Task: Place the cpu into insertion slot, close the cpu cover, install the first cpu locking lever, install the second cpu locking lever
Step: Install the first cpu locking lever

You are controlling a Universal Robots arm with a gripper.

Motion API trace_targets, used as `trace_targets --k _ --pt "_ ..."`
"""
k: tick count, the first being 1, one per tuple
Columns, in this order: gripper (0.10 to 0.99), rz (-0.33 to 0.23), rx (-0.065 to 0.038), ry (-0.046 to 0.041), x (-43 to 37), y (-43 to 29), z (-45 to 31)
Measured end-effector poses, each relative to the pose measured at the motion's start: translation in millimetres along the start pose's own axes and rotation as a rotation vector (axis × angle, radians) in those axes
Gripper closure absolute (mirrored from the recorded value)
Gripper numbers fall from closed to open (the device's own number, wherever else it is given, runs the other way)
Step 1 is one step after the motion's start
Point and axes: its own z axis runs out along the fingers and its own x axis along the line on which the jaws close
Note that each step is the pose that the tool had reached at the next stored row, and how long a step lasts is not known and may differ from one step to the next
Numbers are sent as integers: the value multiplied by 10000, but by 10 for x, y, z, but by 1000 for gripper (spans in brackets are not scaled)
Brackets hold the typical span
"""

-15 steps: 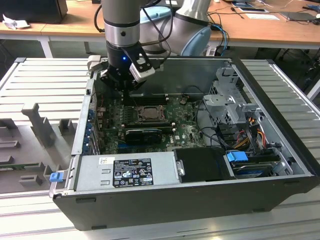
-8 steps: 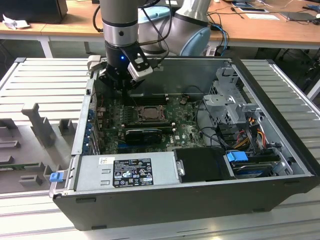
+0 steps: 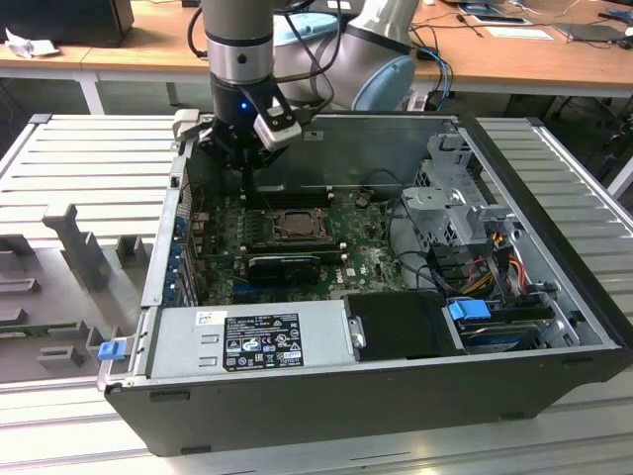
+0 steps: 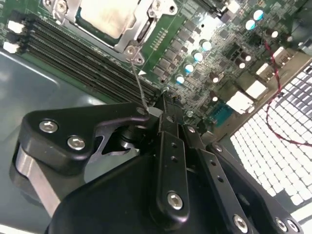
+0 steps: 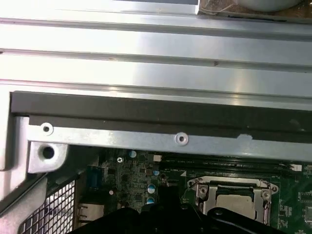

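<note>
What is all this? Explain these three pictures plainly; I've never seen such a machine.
One robot arm works inside an open computer case. The exterior view is shot from off the arm; both wrist views come from cameras riding on it. Its gripper hangs low beside the insertion slot. The cpu already lies in the slot, with the cpu cover down around it. A thin wire locking lever reaches up to the gripper's tip; whether it is gripped, I cannot tell.

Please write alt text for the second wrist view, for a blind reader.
The black tool's tip is at the end of a thin wire lever that rises from the socket corner. The cpu sits in the socket under its cover.
</note>
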Motion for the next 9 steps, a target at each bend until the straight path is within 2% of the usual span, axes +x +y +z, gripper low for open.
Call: trace_targets --k 9 --pt "980 1 0 0 -174 -6 -1"
